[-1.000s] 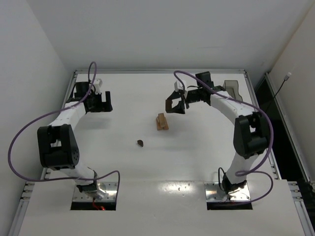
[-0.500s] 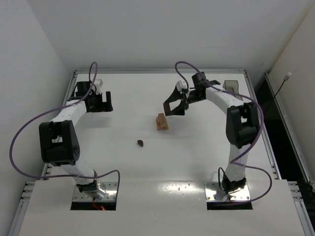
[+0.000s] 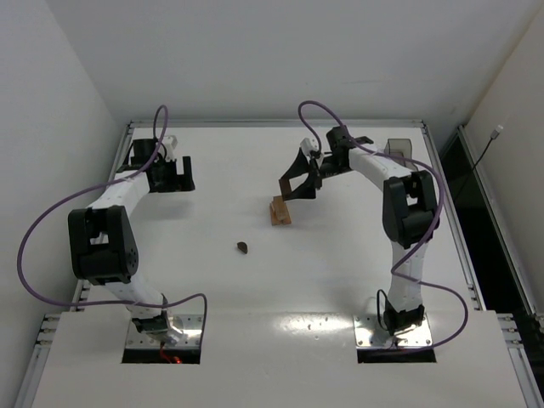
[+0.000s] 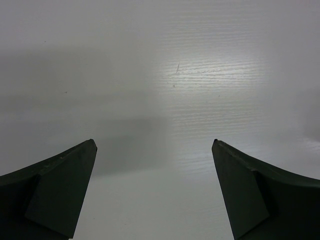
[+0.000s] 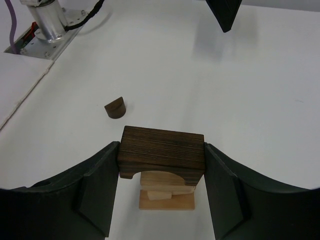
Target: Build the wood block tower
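right gripper is clamped on a dark brown arch block, which sits between its fingers directly over the short stack of tan blocks on the table. a small dark piece lies apart, nearer the arm bases. left gripper stands wide apart over bare tabletop, holding nothing.

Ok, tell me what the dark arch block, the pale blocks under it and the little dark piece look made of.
The dark arch block: wood, dark brown, matte; fine grain lines cross its face. The pale blocks: bare light wood, seemingly unfinished. The little dark piece: likely the same dark wood; grain too small to see.
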Motion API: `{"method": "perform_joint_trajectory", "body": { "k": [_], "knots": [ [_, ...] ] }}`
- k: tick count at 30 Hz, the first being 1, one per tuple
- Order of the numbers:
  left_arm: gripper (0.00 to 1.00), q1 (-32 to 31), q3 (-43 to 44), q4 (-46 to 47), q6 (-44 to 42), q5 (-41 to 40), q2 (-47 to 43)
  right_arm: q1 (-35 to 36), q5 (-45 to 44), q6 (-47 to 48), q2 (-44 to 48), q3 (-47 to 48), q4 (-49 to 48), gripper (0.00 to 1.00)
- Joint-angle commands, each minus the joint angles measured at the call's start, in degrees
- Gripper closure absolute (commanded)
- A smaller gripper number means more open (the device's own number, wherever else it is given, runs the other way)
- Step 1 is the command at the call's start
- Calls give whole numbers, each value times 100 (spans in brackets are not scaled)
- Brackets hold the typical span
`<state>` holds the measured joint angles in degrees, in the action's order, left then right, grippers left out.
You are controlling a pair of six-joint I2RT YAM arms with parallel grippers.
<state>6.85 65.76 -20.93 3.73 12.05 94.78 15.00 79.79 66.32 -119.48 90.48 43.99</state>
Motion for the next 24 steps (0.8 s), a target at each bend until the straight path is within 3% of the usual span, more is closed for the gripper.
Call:
{"method": "perform_joint_trajectory", "body": {
  "k": [1, 24],
  "knots": [
    [0, 62, 192, 45, 67, -28, -21, 46, 1171, 293, -84, 304, -22, 100],
    [0, 62, 297, 45, 67, -28, 137, 152, 1171, 513, -567, 585, 216, 100]
  ]
}}
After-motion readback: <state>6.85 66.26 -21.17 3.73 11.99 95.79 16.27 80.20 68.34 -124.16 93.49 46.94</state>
